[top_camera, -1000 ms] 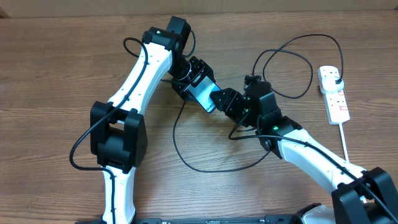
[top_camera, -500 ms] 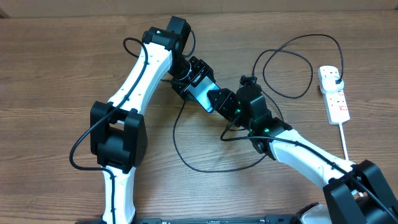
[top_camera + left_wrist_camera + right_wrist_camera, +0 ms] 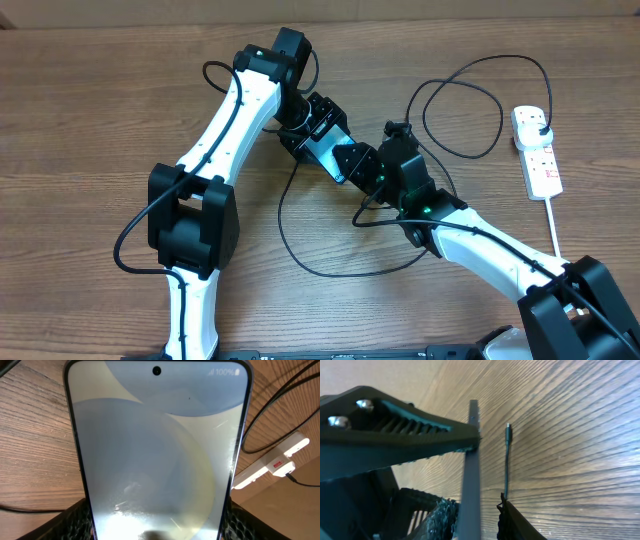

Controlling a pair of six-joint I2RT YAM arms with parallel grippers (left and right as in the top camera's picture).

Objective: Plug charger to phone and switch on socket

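While left end effector point(image 3: 318, 135) grips the phone point(image 3: 157, 460), charger point(image 3: 507, 462) tip lies beside its edge (right end effector point(image 3: 351, 161): can't tell if closed).

phone point(image 3: 157, 450) lit | charger point(image 3: 506, 460) tip just beside its edge, apart | socket point(image 3: 538, 155) far right

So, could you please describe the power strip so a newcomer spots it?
Start at the wooden table's right edge. The power strip lies there, a white plug with a black cable in its far outlet. Unlike the thin black charger cable looping beside it, it is a white bar with red markings and a thick white cord.
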